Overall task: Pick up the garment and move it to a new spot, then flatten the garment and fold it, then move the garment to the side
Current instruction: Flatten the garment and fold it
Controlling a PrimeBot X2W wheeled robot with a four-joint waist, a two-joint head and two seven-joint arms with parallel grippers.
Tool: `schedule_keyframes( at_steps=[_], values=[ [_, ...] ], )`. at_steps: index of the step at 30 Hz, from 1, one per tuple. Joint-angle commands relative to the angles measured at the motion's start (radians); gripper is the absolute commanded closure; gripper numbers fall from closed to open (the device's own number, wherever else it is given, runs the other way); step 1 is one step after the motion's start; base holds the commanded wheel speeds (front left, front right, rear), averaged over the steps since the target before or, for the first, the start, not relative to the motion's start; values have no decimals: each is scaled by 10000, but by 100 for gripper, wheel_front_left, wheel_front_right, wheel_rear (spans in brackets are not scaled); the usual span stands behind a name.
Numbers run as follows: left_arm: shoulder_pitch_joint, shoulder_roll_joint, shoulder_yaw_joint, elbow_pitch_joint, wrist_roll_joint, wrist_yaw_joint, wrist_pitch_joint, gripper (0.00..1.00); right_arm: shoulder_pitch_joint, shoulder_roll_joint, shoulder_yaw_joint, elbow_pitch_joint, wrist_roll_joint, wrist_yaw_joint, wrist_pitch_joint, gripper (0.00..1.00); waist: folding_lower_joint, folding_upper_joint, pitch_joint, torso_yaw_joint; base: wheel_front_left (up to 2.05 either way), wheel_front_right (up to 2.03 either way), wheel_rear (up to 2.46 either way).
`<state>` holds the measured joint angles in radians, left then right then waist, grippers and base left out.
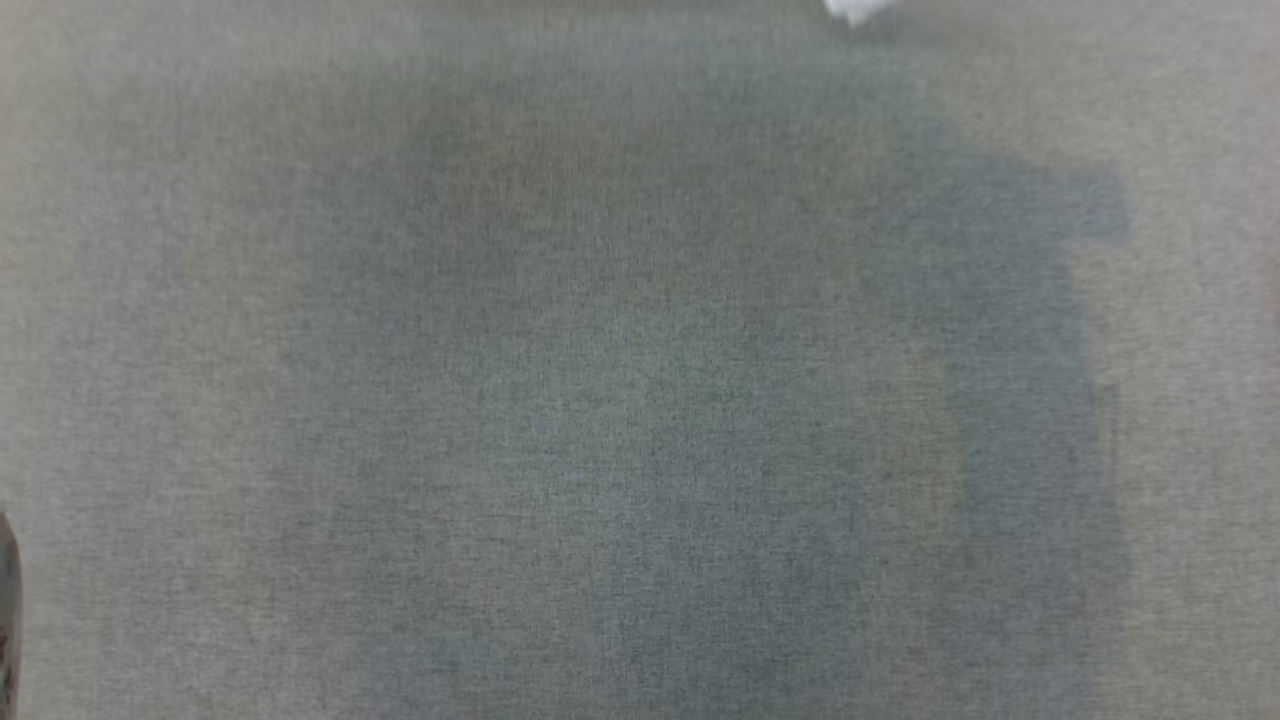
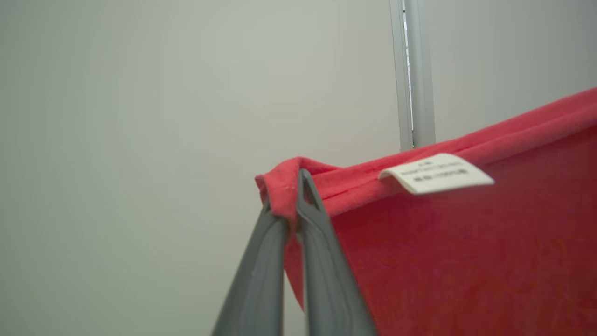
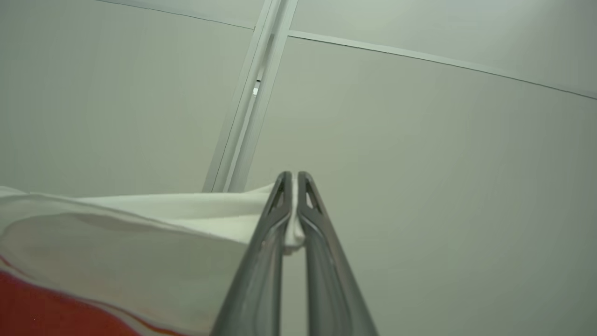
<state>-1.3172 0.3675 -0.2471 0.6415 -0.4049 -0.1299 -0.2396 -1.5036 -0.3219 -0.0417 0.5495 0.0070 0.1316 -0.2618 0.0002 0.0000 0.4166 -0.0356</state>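
Note:
The garment is red and white and hangs in the air between both arms. In the left wrist view my left gripper point(image 2: 291, 196) is shut on a red hemmed corner of the garment point(image 2: 443, 252), which spreads to the right and carries a white label point(image 2: 436, 173). In the right wrist view my right gripper point(image 3: 291, 186) is shut on a white edge of the garment point(image 3: 140, 242), with a red part showing at the lower left. In the head view a small white bit of the garment point(image 1: 855, 10) peeks in at the top edge.
The grey fabric work surface point(image 1: 640, 400) lies below in the head view, with soft shadows across its middle and right. A pale wall with a metal joint strip point(image 2: 413, 74) stands behind the garment; the same strip point(image 3: 247, 116) is seen in the right wrist view.

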Motion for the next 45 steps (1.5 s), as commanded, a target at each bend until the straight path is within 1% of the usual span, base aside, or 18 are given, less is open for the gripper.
schedule_keyframes(
  at_steps=[1, 4, 6, 8, 9, 14, 17, 19, 22, 23, 25, 27, 30, 34, 38, 45],
  values=[
    [-129, -26, -27, 195, -7, 22, -90, 100, -91, 64, -202, -106, -56, -17, -32, 100, -2, 0, 356, 200, 0, 0, 0],
    [87, -60, -84, 578, -35, 9, -201, 100, 535, 279, -384, -419, -96, -17, -32, 100, -2, 0, 654, 140, 0, 0, 0],
    [440, -145, -67, 785, -134, 2, -249, 100, 1085, 411, -513, -704, 146, -17, -33, 100, -2, 0, 744, 107, 0, 0, 0],
    [916, -179, -60, 705, -133, -3, -253, 100, 1802, 479, -398, -1048, 380, -17, -35, 100, -2, 0, 781, 66, 0, 0, 0],
    [1249, -231, 101, 585, -229, -2, -255, 100, 2234, 518, -409, -1234, 592, -17, -35, 100, -2, 0, 788, 47, 0, 0, 0],
    [3663, -521, 604, 72, -363, 5, -258, 100, 5112, 713, -333, -2180, 1684, -17, -37, 100, -2, 0, 518, -49, 0, 0, 0],
    [5071, -663, 740, -138, -456, 4, -261, 100, 6985, 775, -171, -2774, 2290, -17, -37, 100, -2, 0, 266, -84, 0, 0, 0],
    [5966, -772, 846, -236, -506, 3, -262, 100, 8193, 932, -224, -3070, 2703, -17, -39, 100, -2, 0, 62, -94, 0, 0, 0],
    [7198, -954, 1141, -501, -437, 6, -262, 100, 9681, 1112, -362, -3514, 2929, -18, -44, 100, -2, 0, -268, -130, 0, 0, 0],
    [7532, -995, 1321, -583, -427, 7, -263, 100, 10153, 1100, -238, -3650, 2832, -17, -43, 100, -2, 0, -379, -145, 0, 0, 0],
    [8285, -1192, 1523, -686, -442, 7, -261, 100, 11005, 1391, -429, -3813, 2950, -18, -43, 100, -2, 0, -636, -181, 0, 0, 0],
    [8942, -1359, 1873, -847, -477, 10, -263, 100, 11783, 1582, -411, -3918, 2897, -18, -44, 100, -2, 0, -900, -216, 0, 0, 0],
    [9864, -1632, 2007, -980, -382, 10, -263, 100, 12720, 1911, -610, -3921, 2949, -18, -43, 100, -2, 0, -1276, -241, 0, 0, 0],
    [10877, -1953, 2245, -1136, -264, 10, -264, 100, 13665, 2165, -429, -3774, 2931, -18, -43, 100, -2, 0, -1765, -305, 0, 0, 0],
    [11636, -2218, 2450, -1243, -163, 8, -264, 100, 14428, 2339, -293, -3608, 2976, -17, -43, 100, -2, 0, -2250, -339, 0, 0, 0],
    [12883, -2641, 2613, -1403, 14, 8, -264, 100, 15704, 2456, -67, -3307, 3037, -15, -43, 100, -2, 0, -3196, -310, 0, 0, 0]
  ],
)
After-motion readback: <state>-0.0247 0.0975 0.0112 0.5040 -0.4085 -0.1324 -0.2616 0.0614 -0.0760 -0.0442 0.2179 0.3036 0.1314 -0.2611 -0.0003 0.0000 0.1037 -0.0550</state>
